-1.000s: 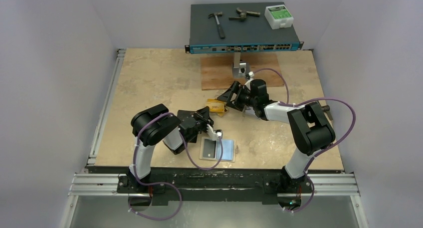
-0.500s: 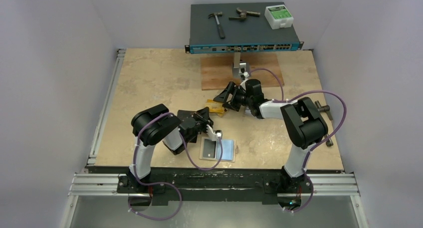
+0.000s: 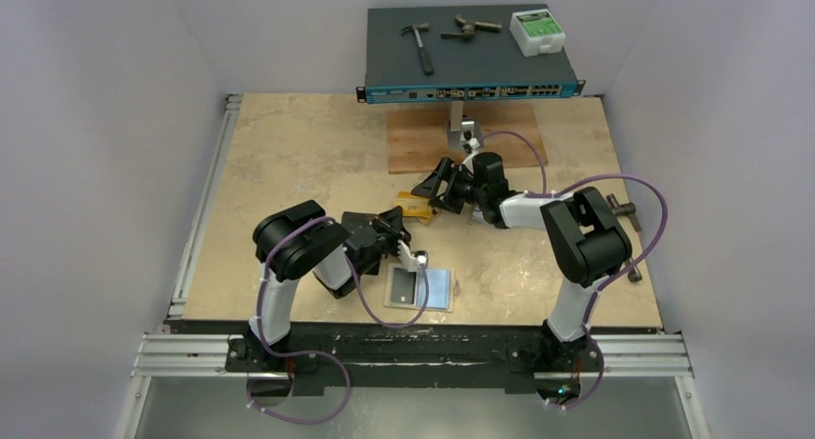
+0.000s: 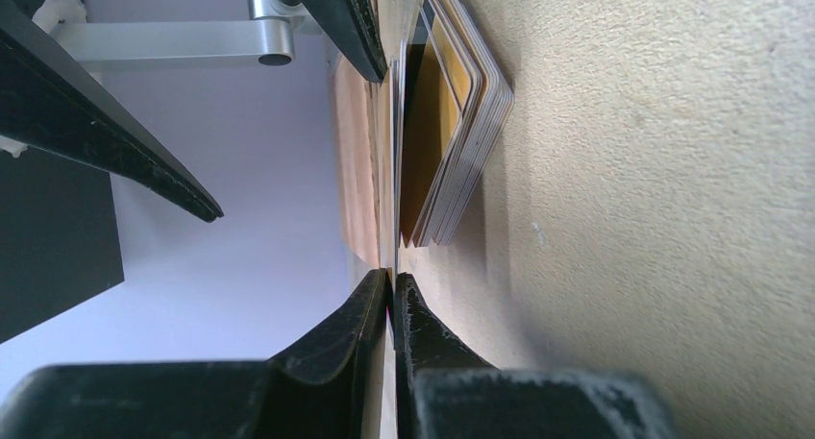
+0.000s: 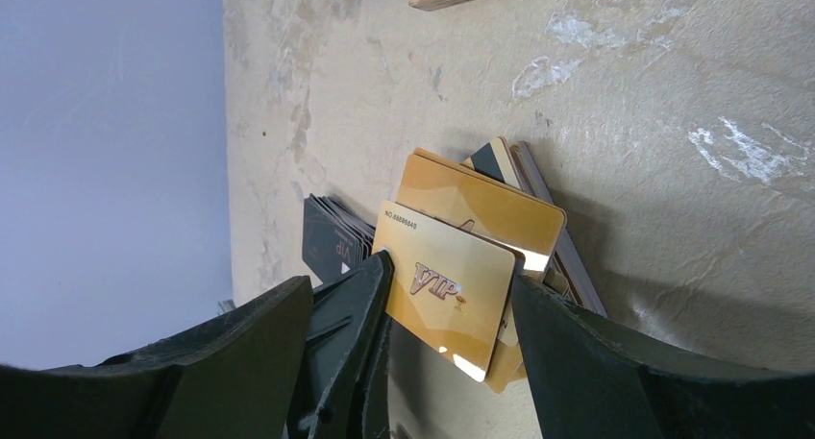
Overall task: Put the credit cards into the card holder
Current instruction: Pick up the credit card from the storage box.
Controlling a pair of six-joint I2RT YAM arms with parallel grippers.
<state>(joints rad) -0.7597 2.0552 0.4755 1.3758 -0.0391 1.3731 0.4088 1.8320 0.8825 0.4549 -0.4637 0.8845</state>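
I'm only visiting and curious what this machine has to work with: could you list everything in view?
table: one, tan, under everything
credit cards: stacked, count unclear, mostly gold, table centre
card holder: one, grey and light-blue inside, open, near front edge
network switch: one, dark, far edge
hammers: two on the switch
white-and-green box: one, on the switch
wooden board: one, brown, before the switch
left gripper: one, black, shut, by the cards
right gripper: one, black, open, astride the top gold card
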